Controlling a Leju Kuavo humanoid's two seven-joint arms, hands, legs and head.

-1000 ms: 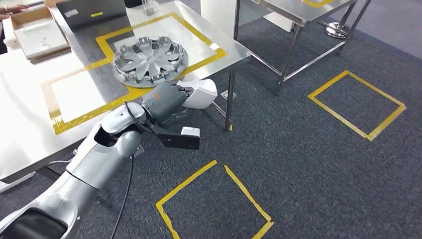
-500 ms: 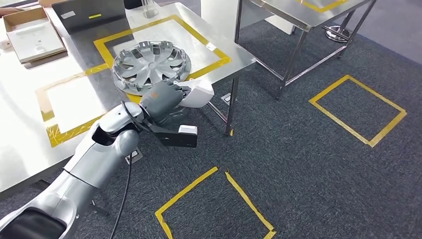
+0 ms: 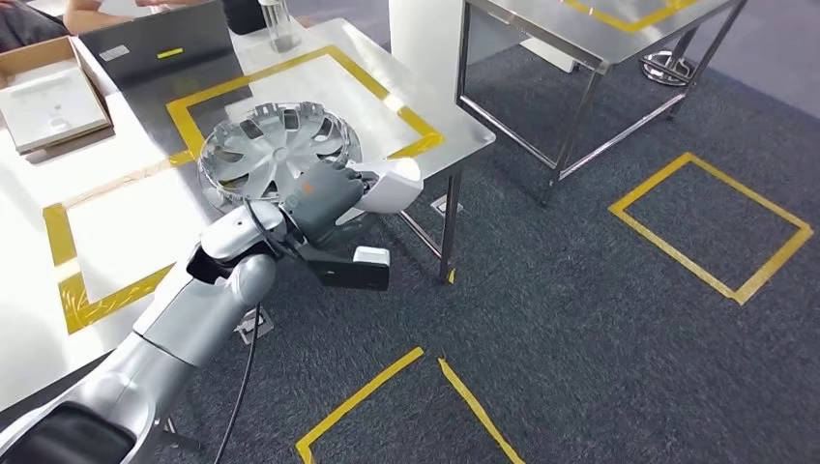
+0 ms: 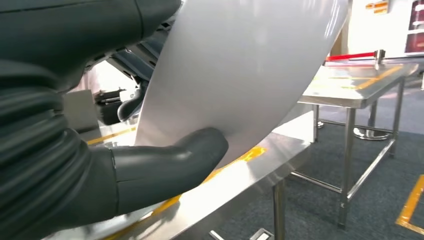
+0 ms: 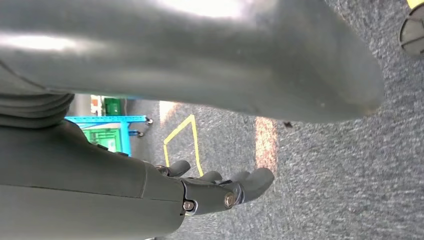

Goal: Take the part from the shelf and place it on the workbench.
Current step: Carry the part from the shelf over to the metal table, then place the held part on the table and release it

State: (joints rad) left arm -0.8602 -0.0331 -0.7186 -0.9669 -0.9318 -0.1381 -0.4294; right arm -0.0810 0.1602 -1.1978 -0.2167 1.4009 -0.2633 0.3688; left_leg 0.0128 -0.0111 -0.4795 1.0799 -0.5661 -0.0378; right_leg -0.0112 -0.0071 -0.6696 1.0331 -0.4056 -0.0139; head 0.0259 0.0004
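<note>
left robot hand (image 3: 324,193): clamped on white part (image 3: 389,184), thumb (image 4: 170,162) pressed against its smooth curved face, dark fingers on the far side
white part: held off the table (image 3: 126,193), right at the table's front edge, just beside the hubcap (image 3: 280,145); contact with the table rim hard to judge
hubcap: silver, lying flat on the table, straddling the yellow tape outline (image 3: 290,68), just behind the left robot hand
right robot hand (image 5: 220,192): holding nothing, fingers loosely curled and slightly apart, hanging over grey carpet (image 5: 340,165)
cardboard tray (image 3: 48,97): on the table, well apart from the hubcap, toward the far side
second steel table (image 3: 600,39): well apart from the hubcap, across the carpet
floor: yellow tape squares (image 3: 716,227) on the carpet, well apart from the hubcap
</note>
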